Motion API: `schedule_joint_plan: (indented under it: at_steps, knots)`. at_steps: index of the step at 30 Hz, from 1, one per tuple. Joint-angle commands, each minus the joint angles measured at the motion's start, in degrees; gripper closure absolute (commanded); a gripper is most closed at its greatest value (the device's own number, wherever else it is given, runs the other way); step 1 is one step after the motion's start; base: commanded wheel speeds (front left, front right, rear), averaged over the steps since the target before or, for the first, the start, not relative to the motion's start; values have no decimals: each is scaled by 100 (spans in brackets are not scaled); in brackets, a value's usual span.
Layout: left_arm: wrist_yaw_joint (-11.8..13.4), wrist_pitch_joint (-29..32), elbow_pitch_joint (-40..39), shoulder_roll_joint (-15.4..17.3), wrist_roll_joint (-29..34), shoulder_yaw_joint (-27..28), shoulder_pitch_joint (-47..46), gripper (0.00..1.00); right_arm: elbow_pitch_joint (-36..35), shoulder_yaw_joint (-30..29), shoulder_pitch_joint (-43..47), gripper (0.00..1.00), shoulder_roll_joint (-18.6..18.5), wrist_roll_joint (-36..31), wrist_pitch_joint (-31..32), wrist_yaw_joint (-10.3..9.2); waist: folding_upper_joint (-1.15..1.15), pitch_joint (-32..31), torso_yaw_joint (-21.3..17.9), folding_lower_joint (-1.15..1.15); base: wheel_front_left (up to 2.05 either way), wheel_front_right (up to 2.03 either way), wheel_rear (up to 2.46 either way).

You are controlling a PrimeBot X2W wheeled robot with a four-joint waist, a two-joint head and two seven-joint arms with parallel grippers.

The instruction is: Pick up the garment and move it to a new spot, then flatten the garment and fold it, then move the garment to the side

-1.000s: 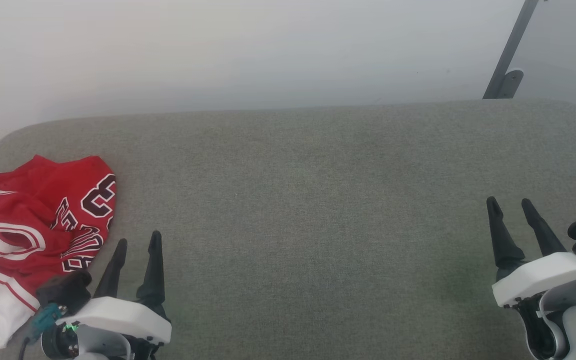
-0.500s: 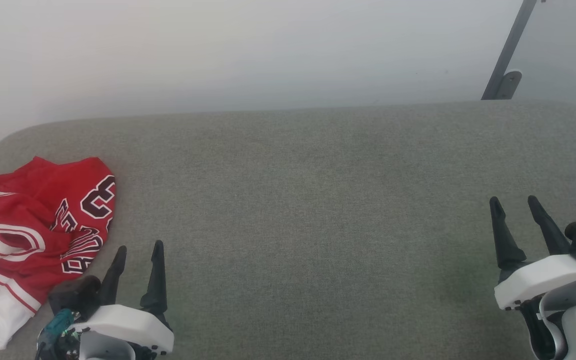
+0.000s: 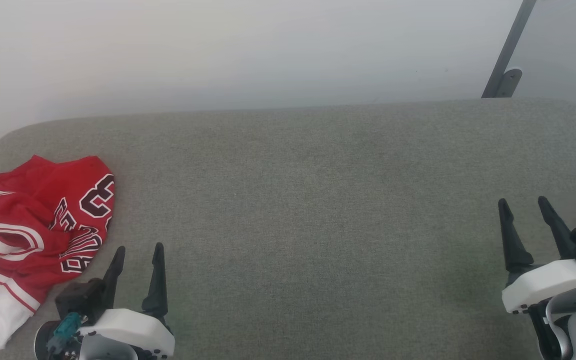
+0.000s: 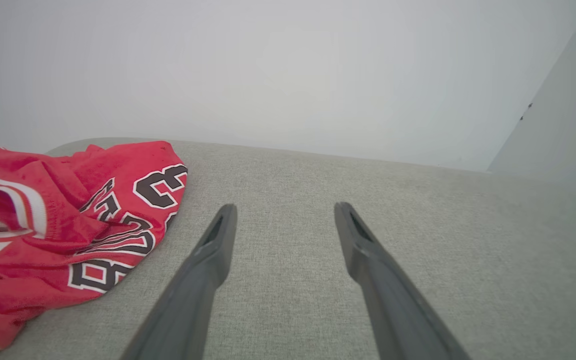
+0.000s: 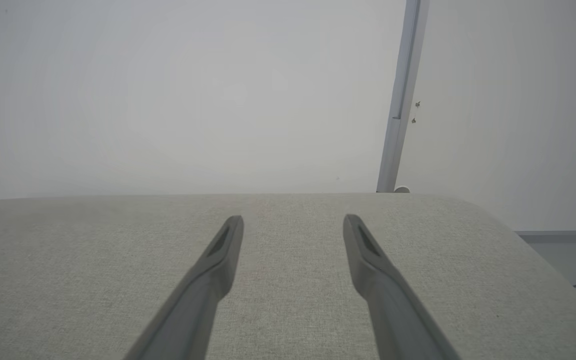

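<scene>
Our left gripper [image 3: 139, 247] and right gripper [image 3: 523, 200] both stand wide open and empty above the bench [image 3: 293, 200]. We see the garment [image 3: 38, 220] crumpled at the bench's far-left edge, just beside the left gripper. We judge a shallow pinch may drag it off that edge; its armhole loop [image 3: 10, 227] could snag the gripper.

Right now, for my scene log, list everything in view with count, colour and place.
garment: one, red with white trim and dark lettering, crumpled at the surface's left end
surface: one, grey-green fabric, across the view
wall: one, white, behind the surface
post: one, grey, slanting at the far right
left gripper: one, dark fingers, open, right of the garment, fingers clear of it
right gripper: one, dark fingers, open, over bare surface at the right
</scene>
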Motion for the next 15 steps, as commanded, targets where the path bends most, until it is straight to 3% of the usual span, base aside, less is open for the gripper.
schedule_joint_plan:
  at_steps: [1, 15]
  knots:
    - [-20, -59, -1, -4, 119, 27, 7, 0, -36, -42, -55, 0, -10, -84, -66, 2, 0, 1, 3, 0, 0, 0, 0]
    - [-154, -224, 75, -102, 625, 170, 43, 0, -74, -144, 32, 0, -34, -415, -222, 2, 0, -1, 12, 0, 0, 0, 0]
